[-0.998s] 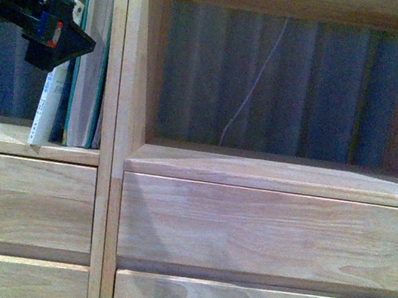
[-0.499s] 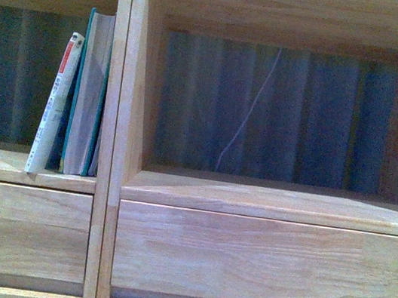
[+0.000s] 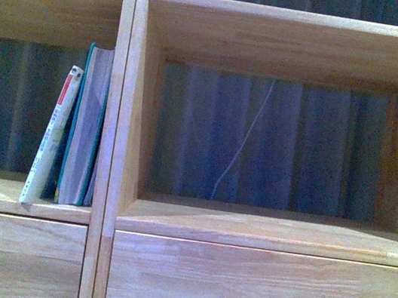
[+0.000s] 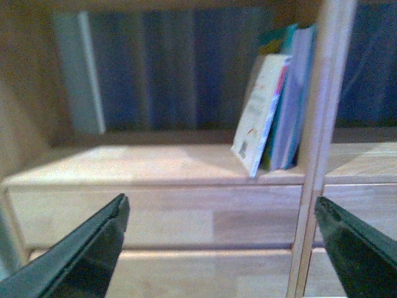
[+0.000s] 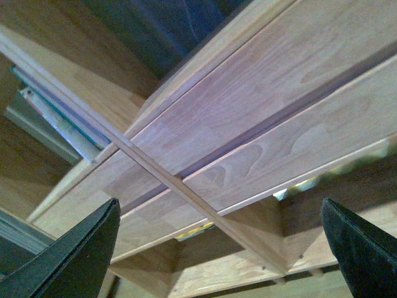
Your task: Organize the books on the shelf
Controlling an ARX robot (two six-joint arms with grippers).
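- Both grippers empty: left gripper (image 4: 220, 248) has its jaws spread wide, facing the left compartment from outside; right gripper (image 5: 220, 248) also spread, angled at the drawer fronts (image 5: 260, 124).
- Neither arm shows in the front view.
- Paperback (image 3: 51, 136) leans against the teal book (image 3: 86, 126), its foot near the ledge's front edge.
- Teal book stands upright against the divider (image 3: 112, 104) of the shelf (image 3: 278, 40).
- Handling, judged: paperback thin, light, floppy; pinch near the spine. Teal book stiffer, heavier; grip across covers mid-height.
- Right compartment holds no books.
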